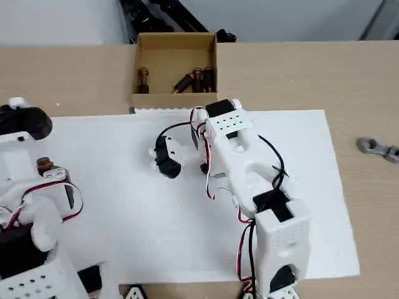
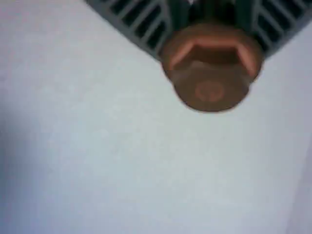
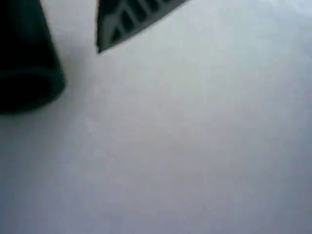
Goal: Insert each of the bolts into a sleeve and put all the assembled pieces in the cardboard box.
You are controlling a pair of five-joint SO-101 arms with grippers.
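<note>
Left arm, near-left edge of the high view: left gripper (image 1: pixel 48 172) is clamped on a bolt (image 1: pixel 43 164). In the left wrist view the bolt (image 2: pixel 209 73) is coppery brown with a hexagonal head and a round, faintly stamped end face. It sits between dark grey ribbed pads (image 2: pixel 134 24) and hangs above the white sheet (image 2: pixel 97 161).

The right arm (image 1: pixel 249 162), white printed plastic with red and black cables, stretches diagonally across the sheet towards the box. The right gripper (image 1: pixel 167 156), black with a white part, is over the middle of the sheet. I cannot tell whether its jaws are apart or together. The right wrist view has a dark cylinder (image 3: pixel 24 63) with a smooth, rounded edge on the sheet. It may be a sleeve, but it is too blurred to be sure.

The cardboard box (image 1: pixel 174 99) is plain brown with an open top and stands at the far edge of the sheet. Inside lie assembled pieces (image 1: pixel 196 79), copper bolts in dark sleeves, three close together and another (image 1: pixel 143 78) by the left wall.

Surface: the matte white sheet (image 1: pixel 124 212) lies flat on a pale wood-grain table (image 1: pixel 312 75). A small grey metal part (image 1: pixel 376 147) rests on bare wood, well apart to the right. A dark frame (image 1: pixel 156 15) stands behind the far table edge against a light wall.
</note>
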